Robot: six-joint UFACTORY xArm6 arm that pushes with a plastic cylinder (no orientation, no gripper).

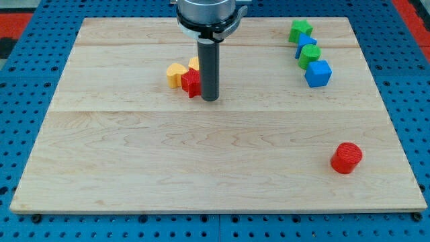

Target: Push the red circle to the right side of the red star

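Observation:
The red circle [346,158] lies near the view's lower right of the wooden board [215,175], alone. The red star [191,82] lies in the upper middle, touching a yellow block [176,74] on its left, with another yellow block [195,64] just behind it. My tip [210,99] stands right next to the red star's right side, touching or nearly touching it. The rod hides part of the yellow block behind the star. The tip is far from the red circle, up and to its left.
At the view's upper right sits a cluster: a green star [300,30], a blue block [306,44], a green block [310,56] and a blue cube [318,73]. A blue pegboard surrounds the board.

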